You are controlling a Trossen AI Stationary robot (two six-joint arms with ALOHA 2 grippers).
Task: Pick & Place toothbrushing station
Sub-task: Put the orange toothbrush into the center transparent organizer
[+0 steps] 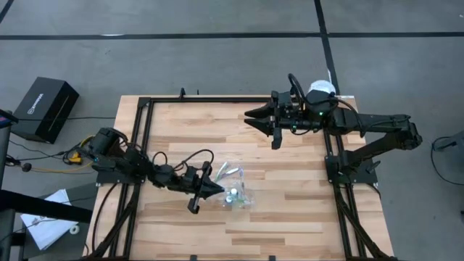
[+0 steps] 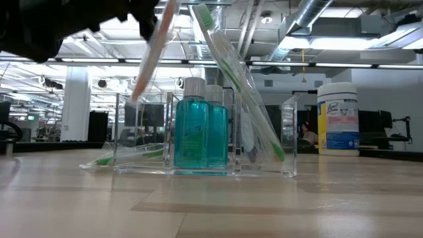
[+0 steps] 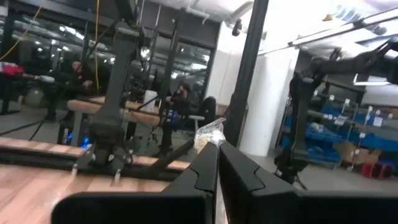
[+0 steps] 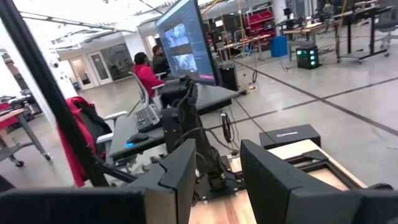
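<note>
From above, the wooden table (image 1: 290, 210) carries the clear container (image 1: 237, 190) near its middle, a little toward the front edge, with wrapped toothbrushes (image 1: 230, 171) lying over it. The left gripper (image 1: 210, 189) is just beside the container on its left side, with its tips right at it. The right gripper (image 1: 255, 116) hangs over the back part of the table, well apart from the container. A white tub (image 1: 319, 92) stands at the back edge near the right arm.

At table height, the container (image 2: 201, 142) stands upright on the wood. Two teal bottles (image 2: 201, 132) with clear caps stand side by side inside it. One toothbrush with a green head (image 2: 241, 92) leans inside it, tilted to the left. Another wrapped toothbrush (image 2: 153, 49) with a pink handle leans the opposite way — its upper end reaches the dark arm at the top. A green toothbrush (image 2: 129, 155) lies flat at the base on the left. The labelled tub (image 2: 338, 119) stands farther back on the right.

In the left wrist view, the left gripper's fingers (image 3: 233, 171) are pressed together, and a bit of crinkled clear wrapper (image 3: 208, 134) shows just at their tips — I cannot tell if it is really pinched.

In the right wrist view, the right gripper's fingers (image 4: 180, 168) stand apart with nothing between them.
</note>
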